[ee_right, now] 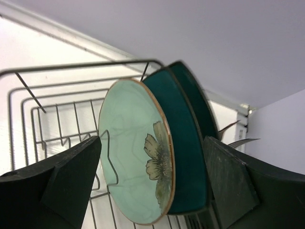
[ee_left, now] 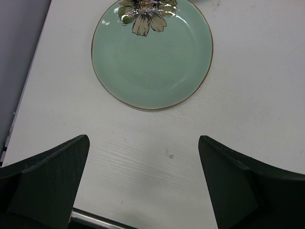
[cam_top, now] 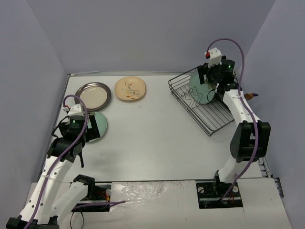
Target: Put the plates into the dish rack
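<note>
**ROBOT LAB TEST CELL – bench enclosure**

Type: robotics lab setup w/ kitchenware as props.

Evidence:
1. Worktop (cam_top: 152, 138): plain white board; faint wood grain shows in left wrist view.
2. Walls (cam_top: 143, 33): flat lavender-grey panels on 3 sides, boxing the worktop in.
3. Left arm (cam_top: 62, 148) & right arm (cam_top: 243, 119): white links, black joints, fixed at near edge on black base mounts (cam_top: 209, 195).
4. Purple cable (cam_top: 241, 52) looped along each arm; green status light (cam_top: 75, 120) lit nr each wrist.
5. Domestic items: grey wire dish rack (cam_top: 209, 117) far right, holding upright plates. Cream floral plate (cam_top: 130, 88) & grey-rimmed plate (cam_top: 93, 95) lie flat, far left.
</note>
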Tool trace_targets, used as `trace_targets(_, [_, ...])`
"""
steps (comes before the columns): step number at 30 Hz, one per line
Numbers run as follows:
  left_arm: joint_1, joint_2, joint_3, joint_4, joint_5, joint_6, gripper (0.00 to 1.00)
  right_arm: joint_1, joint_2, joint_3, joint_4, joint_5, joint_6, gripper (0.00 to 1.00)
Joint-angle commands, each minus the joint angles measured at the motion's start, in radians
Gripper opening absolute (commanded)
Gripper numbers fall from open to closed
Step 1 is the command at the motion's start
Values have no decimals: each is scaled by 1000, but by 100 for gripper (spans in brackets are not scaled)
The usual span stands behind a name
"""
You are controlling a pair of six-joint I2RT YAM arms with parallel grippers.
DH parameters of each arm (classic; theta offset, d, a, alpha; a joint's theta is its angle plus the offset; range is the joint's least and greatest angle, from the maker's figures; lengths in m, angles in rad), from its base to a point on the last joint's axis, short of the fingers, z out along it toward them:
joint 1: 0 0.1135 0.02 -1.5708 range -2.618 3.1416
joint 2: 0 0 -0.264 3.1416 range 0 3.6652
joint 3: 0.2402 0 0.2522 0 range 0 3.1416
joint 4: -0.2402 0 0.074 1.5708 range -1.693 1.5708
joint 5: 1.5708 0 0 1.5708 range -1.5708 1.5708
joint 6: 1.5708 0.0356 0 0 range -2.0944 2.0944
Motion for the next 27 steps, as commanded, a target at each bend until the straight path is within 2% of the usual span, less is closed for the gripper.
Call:
trace_targets(1, [7,-14,32,9,14,-76,97,18,-255,-67,120,-66,234,96])
trace_targets(6, [12,-28,-4,44,16,-203,97,101,-411,-284,299,-165,495,100])
trace_targets(10, [24,-59,-113,165,51,-350,97,221,-531,-499,528,-231,725,100])
trace_targets(11, [26,-80,-141,197,52,-380,97,240,-540,-533,567,-246,809,100])
trace_targets(14, [49,-110,-244,297,55,-495,97,299,-559,-653,699,-308,924,100])
trace_targets(18, [97,-134,-368,386,62,-637,97,354,-587,-755,710,-346,927,100])
trace_targets(24, [217,-157,-536,523,124,-821,97,362,-624,-860,776,-399,973,100])
trace_targets(27, [286,-160,-610,621,155,-886,93,364,-640,-895,801,-426,993,100])
